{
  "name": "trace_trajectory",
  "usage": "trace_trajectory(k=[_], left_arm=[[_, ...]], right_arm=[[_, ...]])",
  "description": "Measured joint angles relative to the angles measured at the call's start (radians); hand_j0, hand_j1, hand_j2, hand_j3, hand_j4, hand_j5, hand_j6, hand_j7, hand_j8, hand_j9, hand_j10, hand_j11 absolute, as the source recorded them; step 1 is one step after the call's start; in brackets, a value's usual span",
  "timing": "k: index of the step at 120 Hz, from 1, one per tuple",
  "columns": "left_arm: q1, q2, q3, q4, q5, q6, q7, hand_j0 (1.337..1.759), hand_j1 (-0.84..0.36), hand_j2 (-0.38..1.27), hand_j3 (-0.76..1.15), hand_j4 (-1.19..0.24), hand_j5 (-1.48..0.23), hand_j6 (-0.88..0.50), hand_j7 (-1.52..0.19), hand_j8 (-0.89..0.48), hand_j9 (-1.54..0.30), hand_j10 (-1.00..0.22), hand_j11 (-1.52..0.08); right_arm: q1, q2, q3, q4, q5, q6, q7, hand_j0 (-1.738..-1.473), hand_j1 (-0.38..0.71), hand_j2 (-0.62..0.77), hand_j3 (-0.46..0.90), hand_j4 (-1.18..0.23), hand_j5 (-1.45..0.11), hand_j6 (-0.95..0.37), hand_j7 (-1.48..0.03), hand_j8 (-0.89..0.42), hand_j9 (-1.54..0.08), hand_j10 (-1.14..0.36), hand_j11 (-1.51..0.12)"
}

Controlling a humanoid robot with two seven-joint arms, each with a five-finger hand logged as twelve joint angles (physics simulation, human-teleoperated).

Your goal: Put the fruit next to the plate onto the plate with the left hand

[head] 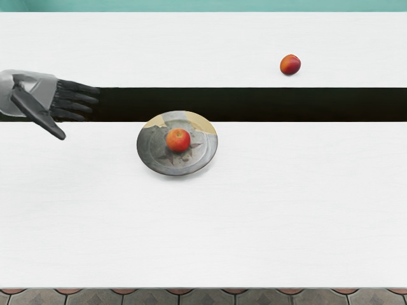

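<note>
At the left edge of the table (267, 216), the left hand (54, 100) hovers empty, its dark fingers (79, 100) loosely spread and pinching nothing. Just to its right and slightly lower, the plate (151, 160) carries the fruit (179, 140) at its middle: round, glossy, red-orange. It looks firm, light and apt to roll, so it is best cupped around its widest part. Far off to the right lies a second fruit (290, 64).

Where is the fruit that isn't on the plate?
In the head view, the loose fruit sits alone on the far table strip, beyond the dark gap, up and right of the plate, which holds the other fruit.
</note>
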Motion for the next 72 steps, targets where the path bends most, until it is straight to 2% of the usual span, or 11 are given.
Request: trace_trajectory(k=[30, 72], left_arm=[[0.03, 0.047, 0.003, 0.003, -0.012, -0.002, 0.0, 1.658, 0.25, 0.02, 0.0, -0.08, -0.11, -0.08, -0.11, -0.08, -0.11, -0.08, -0.11], [0.038, 0.092, 0.008, 0.052, -0.011, -0.003, 0.0, 1.658, 0.32, 0.0, 0.0, -0.02, -0.03, -0.02, -0.03, -0.02, -0.03, -0.02, -0.03]], right_arm=[[0.0, 0.0, 0.0, 0.0, 0.0, 0.0, 0.0, -1.658, -0.33, 0.0, 0.0, -0.02, -0.02, -0.02, -0.02, -0.02, -0.02, -0.02, -0.02], [0.0, 0.0, 0.0, 0.0, 0.0, 0.0, 0.0, -1.658, -0.33, 0.0, 0.0, -0.02, -0.02, -0.02, -0.02, -0.02, -0.02, -0.02, -0.02]])
